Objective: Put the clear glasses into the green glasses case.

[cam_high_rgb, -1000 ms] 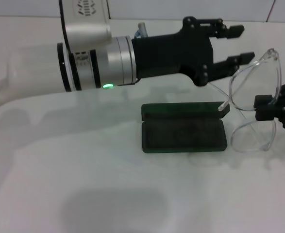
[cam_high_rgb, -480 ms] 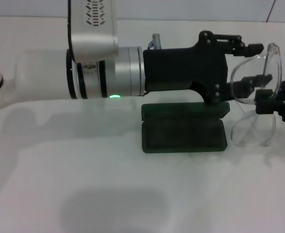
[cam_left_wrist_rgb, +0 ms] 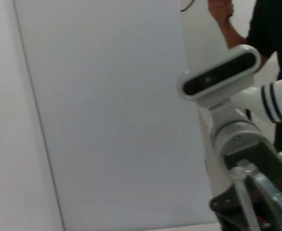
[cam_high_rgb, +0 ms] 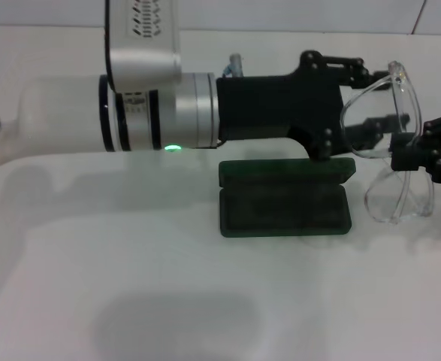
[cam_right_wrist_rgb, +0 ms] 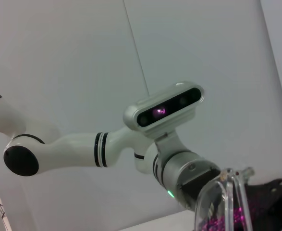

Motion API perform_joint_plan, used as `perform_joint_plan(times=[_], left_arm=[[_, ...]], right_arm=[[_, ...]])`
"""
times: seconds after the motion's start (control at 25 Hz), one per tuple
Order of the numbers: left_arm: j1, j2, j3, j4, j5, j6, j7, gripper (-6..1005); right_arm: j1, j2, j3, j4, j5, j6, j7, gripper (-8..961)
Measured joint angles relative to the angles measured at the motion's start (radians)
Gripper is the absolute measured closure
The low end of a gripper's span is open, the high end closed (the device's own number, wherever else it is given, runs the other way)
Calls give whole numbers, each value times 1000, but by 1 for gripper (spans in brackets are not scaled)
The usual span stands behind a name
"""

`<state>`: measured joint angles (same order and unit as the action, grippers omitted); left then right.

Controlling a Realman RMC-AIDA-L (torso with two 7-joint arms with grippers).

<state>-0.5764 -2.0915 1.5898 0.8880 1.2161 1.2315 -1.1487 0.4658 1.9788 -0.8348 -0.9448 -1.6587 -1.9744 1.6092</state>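
Note:
The clear glasses (cam_high_rgb: 400, 197) hang upright in the air, just right of the green glasses case (cam_high_rgb: 284, 209). My right gripper (cam_high_rgb: 403, 159) comes in from the right edge and is shut on their middle. My left gripper (cam_high_rgb: 393, 98) reaches across above the case's raised lid. It is open, with its fingertips behind the upper lens. The case lies open on the white table, its dark lining facing up. The clear glasses (cam_left_wrist_rgb: 263, 192) also show in the left wrist view, and a lens of the clear glasses (cam_right_wrist_rgb: 222, 204) shows in the right wrist view.
The left arm's white forearm (cam_high_rgb: 70, 113) spans the table behind the case. White table (cam_high_rgb: 167, 301) stretches in front of the case. A person (cam_left_wrist_rgb: 265, 29) stands in the background of the left wrist view.
The right gripper still holds the glasses in about the same place. The left gripper moved right, so the upper lens now sits in front of its fingers.

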Motion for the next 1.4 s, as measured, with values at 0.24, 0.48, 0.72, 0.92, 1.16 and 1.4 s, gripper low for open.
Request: perform_joint_plan(times=[0.24, 0.48, 0.72, 0.92, 1.16, 1.4], left_arm=[[7, -2, -22, -2, -18, -9, 10, 498], [34, -2, -61, -3, -79, -47, 49, 498], [56, 3, -189, -78, -145, -32, 48, 498], [55, 7, -227, -154, -111, -18, 36, 498], [45, 5, -223, -182, -47, -19, 17, 497], [-19, 5, -222, -232, -15, -27, -4, 497]], right_arm=[[2, 0, -4, 0, 0, -1, 0, 861], [2, -3, 26, 21, 13, -2, 0, 864], [-4, 1, 167, 85, 73, -21, -30, 865], [-4, -16, 220, 174, 185, -88, -107, 865], [-4, -3, 214, 180, 211, -174, -240, 865], [-9, 7, 165, 185, 217, -176, -270, 865]])
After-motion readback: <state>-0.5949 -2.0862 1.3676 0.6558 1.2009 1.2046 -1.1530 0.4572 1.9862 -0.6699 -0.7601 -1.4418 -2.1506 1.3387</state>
